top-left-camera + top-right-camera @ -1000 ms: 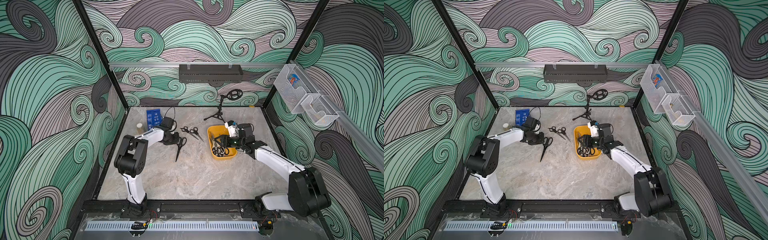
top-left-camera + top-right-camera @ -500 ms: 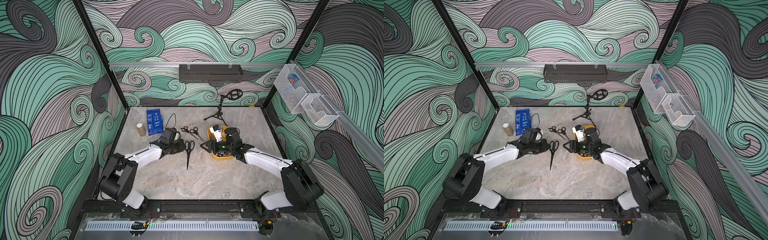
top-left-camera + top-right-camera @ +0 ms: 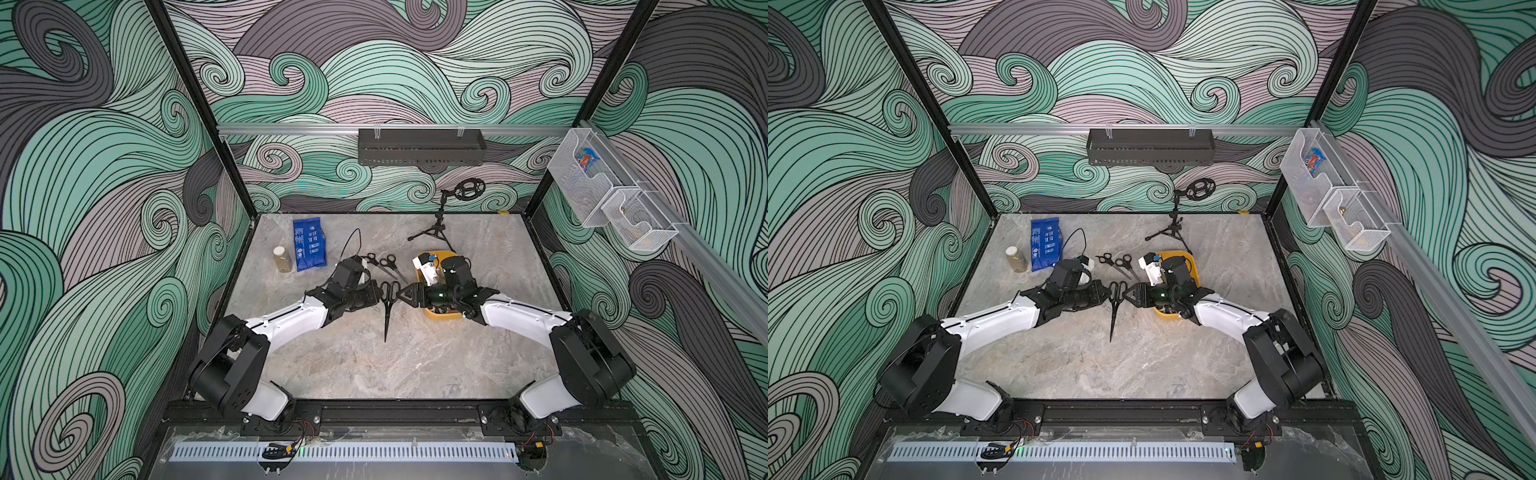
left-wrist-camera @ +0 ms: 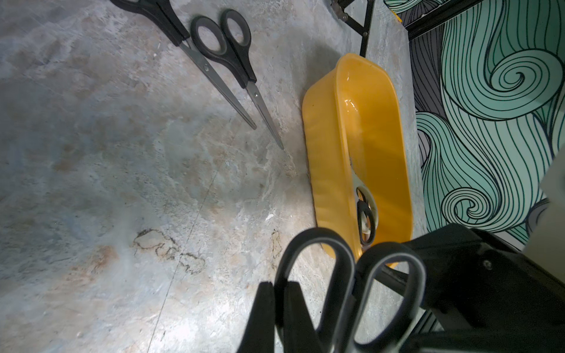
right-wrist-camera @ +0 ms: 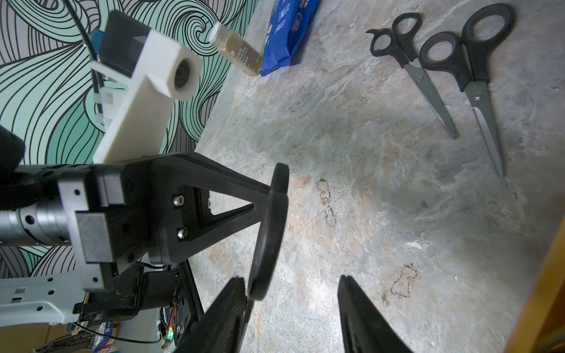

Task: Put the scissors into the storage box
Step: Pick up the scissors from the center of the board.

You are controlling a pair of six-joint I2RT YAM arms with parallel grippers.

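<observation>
Right pincer [image 3: 402, 294] between left pincer's [image 3: 377, 291] scissors [image 3: 387, 309] and storage box [image 3: 440, 316]

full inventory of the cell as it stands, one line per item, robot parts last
table: 1, grey marble look, cell floor
held scissors: 1, black handles, mid-table in the left pincer
loose scissors: 2, black handles, side by side on the table behind the held pair
storage box: 1, mustard yellow, under the right arm
scissors in the box: at least 1, rest hidden
pouch: 1, blue, back of table, left-arm side
bottle: 1, tan contents, white cap, beside the pouch
tripod: 1, black, back of table
tray: 1, dark, back-wall rail
mesh baskets: 2, white, side rail
left pincer: shut on the held scissors' handle
right pincer: open, at the same handles
</observation>
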